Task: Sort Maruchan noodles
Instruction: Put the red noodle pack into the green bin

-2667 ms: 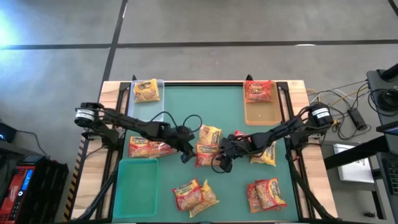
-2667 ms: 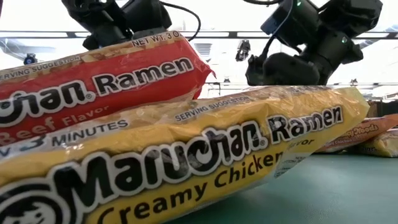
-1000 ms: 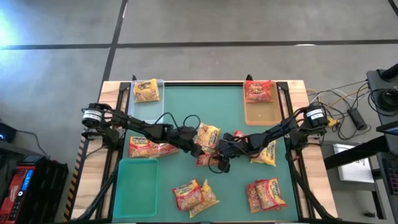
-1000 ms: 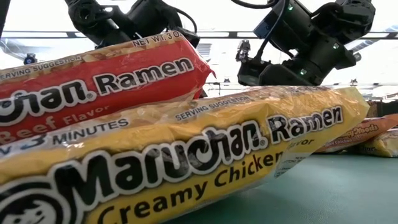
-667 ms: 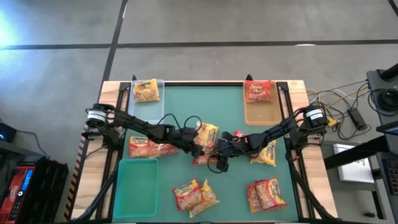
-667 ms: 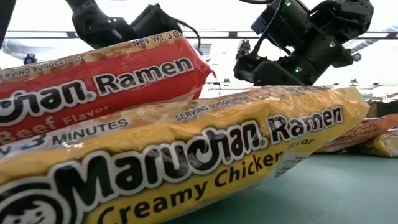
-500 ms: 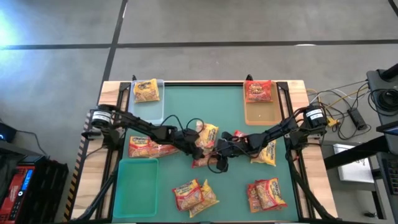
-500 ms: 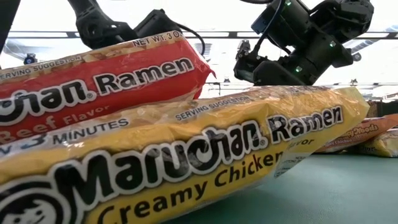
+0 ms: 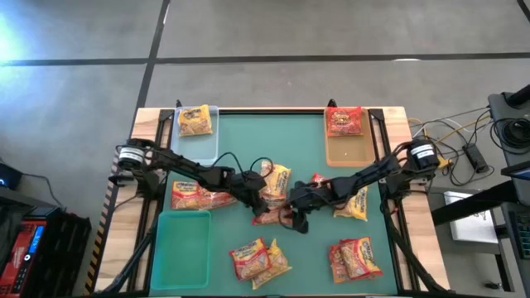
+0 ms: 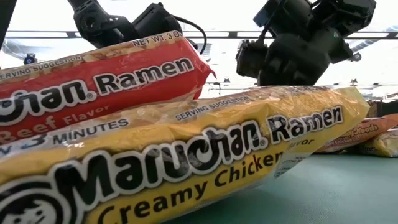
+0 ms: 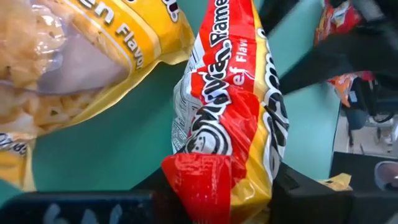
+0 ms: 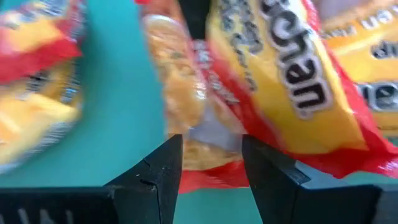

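Maruchan packets lie scattered on the green table. My left gripper is at mid-table, shut on a red beef packet, next to a yellow packet. My right gripper is open just right of it. Its fingers stand on either side of an orange-red packet's end; I cannot tell whether they touch it. In the low view, a red packet rests on a yellow one close to the camera and hides both grippers' fingers. My left gripper pinches the red beef packet by its sealed end between its two fingers. The packet stretches away from the fingers, lengthwise along them. I cannot tell whether it is clear of the table.
A clear tray at the far left holds a yellow packet. A tan tray at the far right holds a red packet. A green tray stands near left. More packets lie at the left, the right and the near right.
My left gripper has gone toward the table's near edge and a little right, closing on the red packet beside the yellow one. My right gripper has shifted slightly toward the right.
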